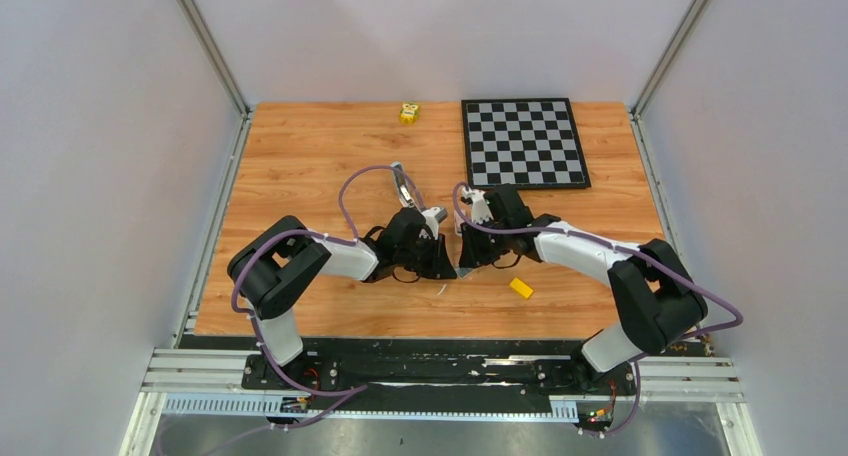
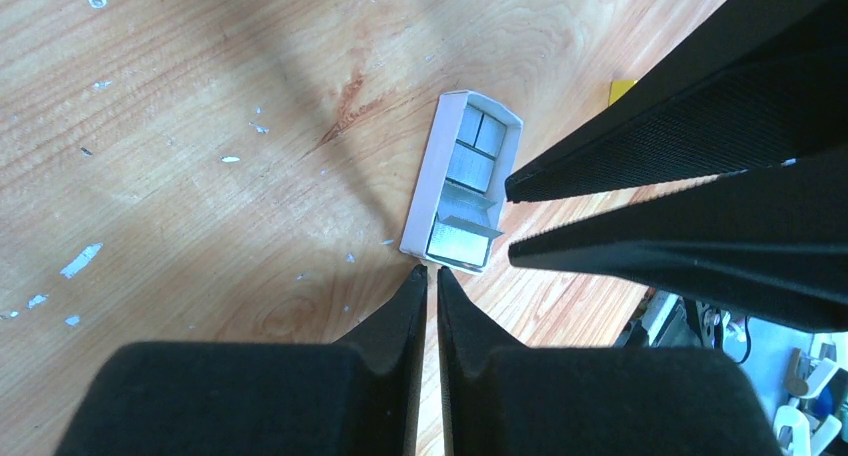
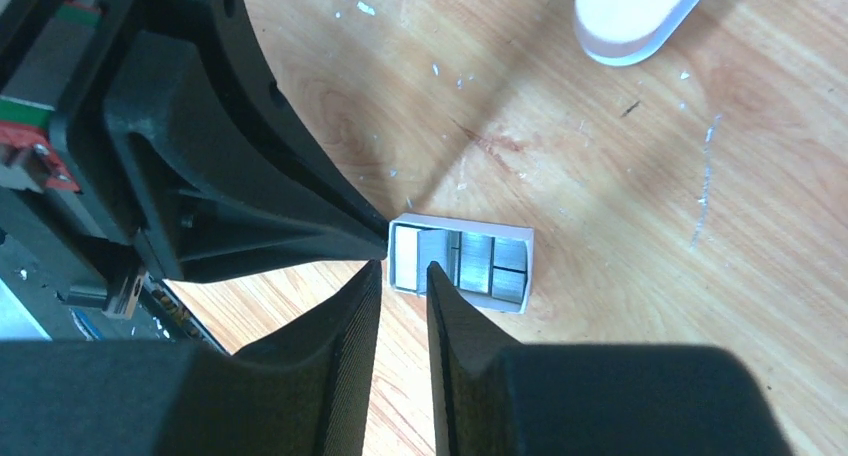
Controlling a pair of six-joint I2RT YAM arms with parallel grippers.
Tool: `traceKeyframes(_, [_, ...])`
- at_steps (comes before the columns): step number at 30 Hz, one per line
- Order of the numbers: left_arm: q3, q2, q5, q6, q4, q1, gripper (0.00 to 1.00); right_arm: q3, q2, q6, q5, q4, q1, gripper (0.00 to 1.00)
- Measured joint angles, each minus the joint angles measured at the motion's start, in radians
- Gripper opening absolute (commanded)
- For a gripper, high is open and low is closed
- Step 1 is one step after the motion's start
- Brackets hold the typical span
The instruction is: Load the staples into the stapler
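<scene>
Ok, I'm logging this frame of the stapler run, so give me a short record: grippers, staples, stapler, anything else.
left gripper: shut, tips at one end of the box
right gripper: slightly open, tips over that same end, nothing clearly held
staples: in the open box, one tilted up
stapler: apart from the box, not held
other: yellow block near the right arm; chessboard at the far right

Both arms bend inward over the wooden table (image 1: 300,176), the left gripper (image 1: 452,269) and right gripper (image 1: 466,263) meeting tip to tip. The stapler (image 1: 402,184) lies behind the left wrist. A chessboard (image 1: 523,142) sits far right, and a yellow block (image 1: 520,288) lies beside the right arm.
</scene>
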Motion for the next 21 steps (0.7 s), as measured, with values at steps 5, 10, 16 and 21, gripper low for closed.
traceKeyframes(5, [0.002, 0.000, -0.002, 0.001, -0.001, 0.000, 0.11, 0.027, 0.018, -0.003, 0.016, -0.011, 0.002, 0.21])
traceKeyframes(10, [0.002, 0.000, -0.002, 0.001, -0.001, 0.000, 0.11, 0.030, 0.046, -0.003, 0.024, -0.014, 0.005, 0.20])
traceKeyframes(16, [0.002, 0.000, -0.002, 0.005, -0.002, 0.000, 0.11, 0.043, 0.070, -0.003, 0.027, -0.019, 0.006, 0.20])
traceKeyframes(21, [0.002, 0.000, -0.002, 0.005, -0.001, 0.000, 0.11, 0.045, 0.075, -0.003, 0.026, -0.018, 0.006, 0.19])
